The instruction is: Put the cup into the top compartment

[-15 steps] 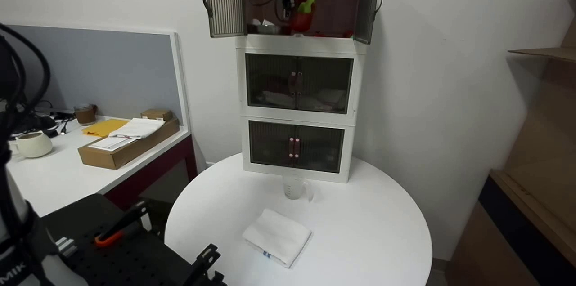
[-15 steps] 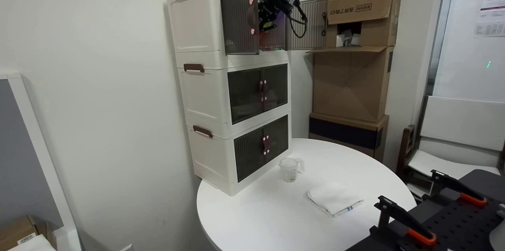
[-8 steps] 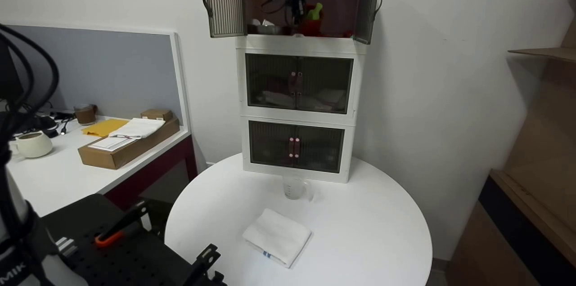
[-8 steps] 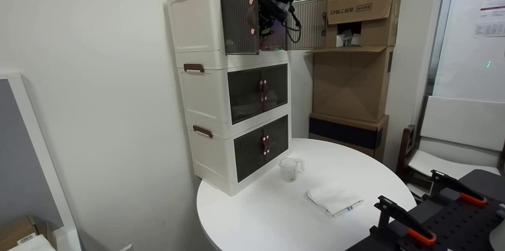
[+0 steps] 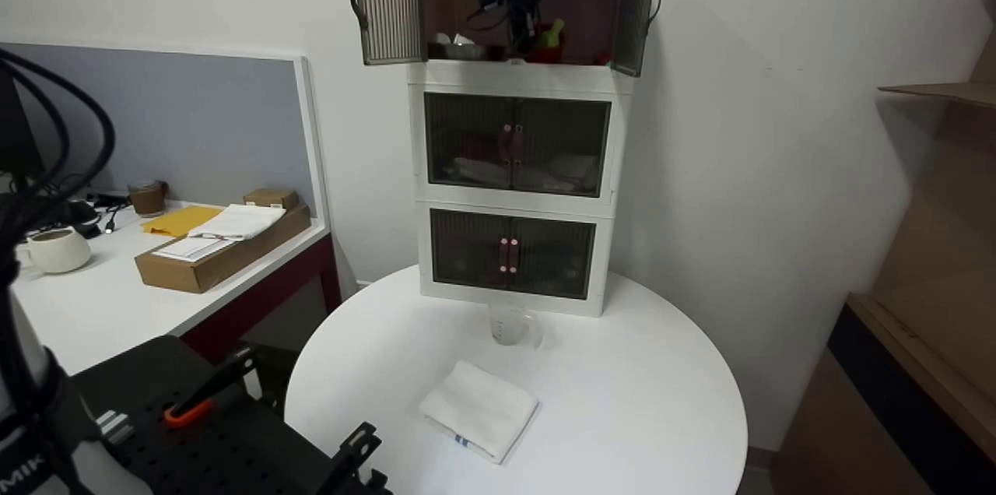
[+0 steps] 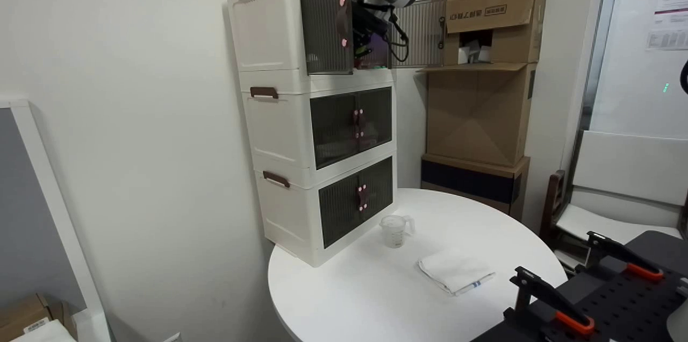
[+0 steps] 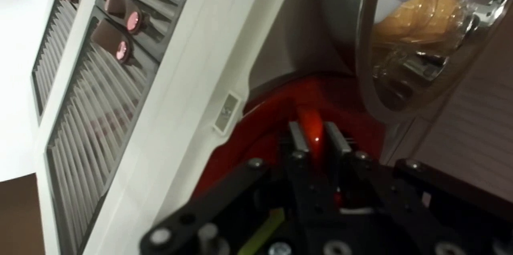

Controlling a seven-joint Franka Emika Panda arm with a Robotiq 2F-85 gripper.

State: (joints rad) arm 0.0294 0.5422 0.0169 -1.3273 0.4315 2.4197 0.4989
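Note:
The red cup (image 5: pixel 548 54), with a green and yellow piece sticking out, is inside the dark brown top compartment (image 5: pixel 587 1). Its bottom is hidden behind the front lip, so I cannot tell whether it touches the floor. My gripper (image 5: pixel 521 34) is beside the cup, inside the compartment. In the wrist view the gripper (image 7: pixel 317 138) has both fingers around the cup's red handle (image 7: pixel 314 132) and looks shut on it. A dark red rounded surface lies beyond the fingers; I cannot tell whether it is the cup. In an exterior view the left door partly hides the gripper (image 6: pixel 363 43).
A metal bowl (image 5: pixel 464 51) with packets stands at the compartment's left; it is close to the fingers in the wrist view (image 7: pixel 362 46). Open doors (image 5: pixel 391 1) (image 5: pixel 638 8) flank the opening. A small red thing (image 5: pixel 601 58) lies at the right. Below are a translucent cup (image 6: pixel 394 232) and folded cloth (image 6: pixel 456 272).
The cup and my gripper have moved down and to the right within the compartment, and the cup is now close to its floor. The arm reaches further in.

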